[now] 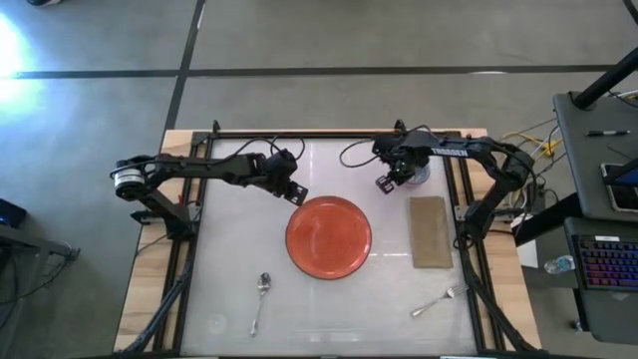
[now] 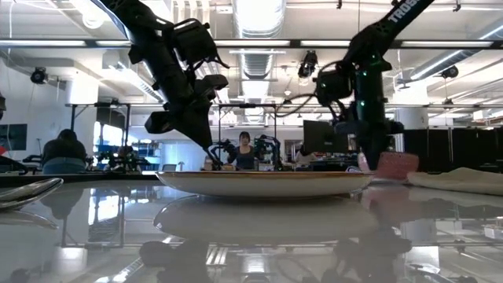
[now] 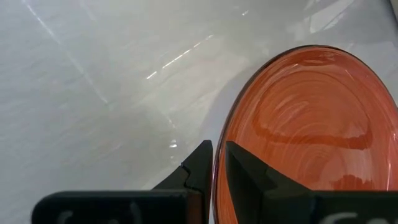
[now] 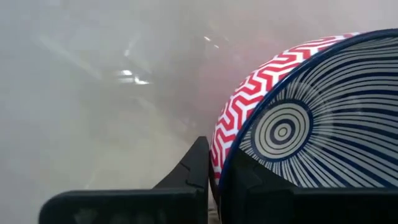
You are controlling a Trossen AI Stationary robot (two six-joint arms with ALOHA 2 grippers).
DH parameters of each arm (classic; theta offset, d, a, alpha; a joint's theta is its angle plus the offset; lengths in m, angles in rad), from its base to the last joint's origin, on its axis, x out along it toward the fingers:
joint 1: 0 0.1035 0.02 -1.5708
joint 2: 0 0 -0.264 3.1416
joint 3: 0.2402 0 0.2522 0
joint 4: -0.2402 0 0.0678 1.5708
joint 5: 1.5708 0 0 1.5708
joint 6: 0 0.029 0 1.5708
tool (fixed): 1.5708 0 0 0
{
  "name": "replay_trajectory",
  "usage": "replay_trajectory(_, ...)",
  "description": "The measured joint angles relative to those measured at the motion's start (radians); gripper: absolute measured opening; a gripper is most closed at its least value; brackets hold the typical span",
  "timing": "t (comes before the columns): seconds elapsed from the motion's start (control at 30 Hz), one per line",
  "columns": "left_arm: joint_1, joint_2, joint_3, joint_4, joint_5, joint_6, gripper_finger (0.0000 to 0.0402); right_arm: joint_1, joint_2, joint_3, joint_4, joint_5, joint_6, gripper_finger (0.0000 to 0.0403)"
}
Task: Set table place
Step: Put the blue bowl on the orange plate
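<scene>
The right gripper (image 4: 214,171) is clamped on the rim of the cup (image 4: 298,118), one finger inside and one outside, up-table and right of the plate (image 1: 329,237). The left gripper (image 3: 217,168) hangs shut and empty over the plate's up-left rim. The plate sits mid-table (image 1: 229,229). The napkin (image 1: 431,231) lies just right of it, long axis toward the cup. The fork (image 1: 439,300) and spoon (image 1: 261,299) lie near the front, clear of both arms.
</scene>
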Motion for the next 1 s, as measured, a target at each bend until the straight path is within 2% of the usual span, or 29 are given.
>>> replay_trajectory(0.3,0.008,0.0,0.0,0.021,0.001,0.0,0.0029,0.201,0.001,0.132,-0.034,-0.006,-0.06,0.0012)
replay_trajectory(0.47,0.011,-0.001,0.0,0.017,0.021,-0.001,0.0029,0.302,0.001,0.185,-0.051,0.002,-0.153,0.0012)
replay_trajectory(0.6,-0.019,-0.03,0.01,0.002,0.01,-0.003,0.0028,0.371,0.001,0.221,-0.051,0.002,-0.186,0.0012)
replay_trajectory(0.83,-0.128,-0.221,0.008,-0.1,-0.17,-0.075,0.0002,0.445,0.004,0.282,-0.071,0.003,-0.148,0.0012)
replay_trajectory(1.0,-0.217,-0.384,-0.001,-0.194,-0.288,-0.183,0.0001,0.491,0.034,0.299,-0.104,-0.003,-0.145,0.0012)
